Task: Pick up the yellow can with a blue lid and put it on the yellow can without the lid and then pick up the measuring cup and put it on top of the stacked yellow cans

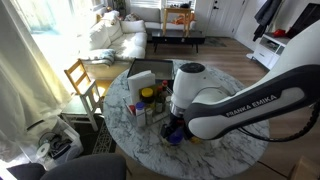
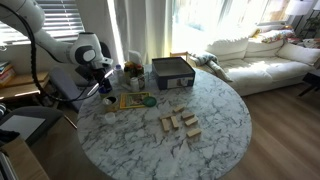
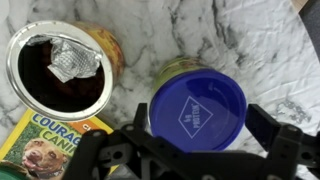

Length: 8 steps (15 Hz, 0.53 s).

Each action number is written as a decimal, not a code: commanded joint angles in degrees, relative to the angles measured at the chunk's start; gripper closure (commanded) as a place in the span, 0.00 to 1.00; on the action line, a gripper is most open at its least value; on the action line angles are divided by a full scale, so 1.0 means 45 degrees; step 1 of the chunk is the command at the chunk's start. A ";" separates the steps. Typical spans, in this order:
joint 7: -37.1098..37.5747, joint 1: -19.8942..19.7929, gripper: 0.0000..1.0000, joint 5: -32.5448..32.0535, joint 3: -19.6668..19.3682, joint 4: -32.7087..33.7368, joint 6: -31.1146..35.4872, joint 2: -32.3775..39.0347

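Note:
In the wrist view the yellow can with a blue lid [image 3: 197,108] stands upright on the marble. My gripper [image 3: 200,119] is open, with one black finger [image 3: 139,117] left of the lid and the other finger right of it, neither touching. The yellow can without the lid [image 3: 62,68] stands just to the upper left, its torn foil seal curled over a dark inside. In an exterior view the gripper [image 2: 104,88] hangs over the blue lid [image 2: 108,100] near the table edge. I cannot pick out the measuring cup with certainty.
A yellow-green dog book [image 3: 40,140] lies beside the cans. On the round marble table [image 2: 225,140] are a dark blue box [image 2: 172,72], several wooden blocks [image 2: 180,122] and a cluster of small bottles [image 1: 148,100]. A wooden chair [image 1: 82,80] stands by the table.

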 commanded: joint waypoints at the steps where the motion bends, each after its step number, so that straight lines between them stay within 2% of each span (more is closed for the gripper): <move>1: -0.0275 -0.0148 0.00 0.0319 0.0117 -0.0220 0.0085 -0.0150; 8: -0.0281 -0.0136 0.00 0.0326 0.0120 -0.0184 0.0082 -0.0043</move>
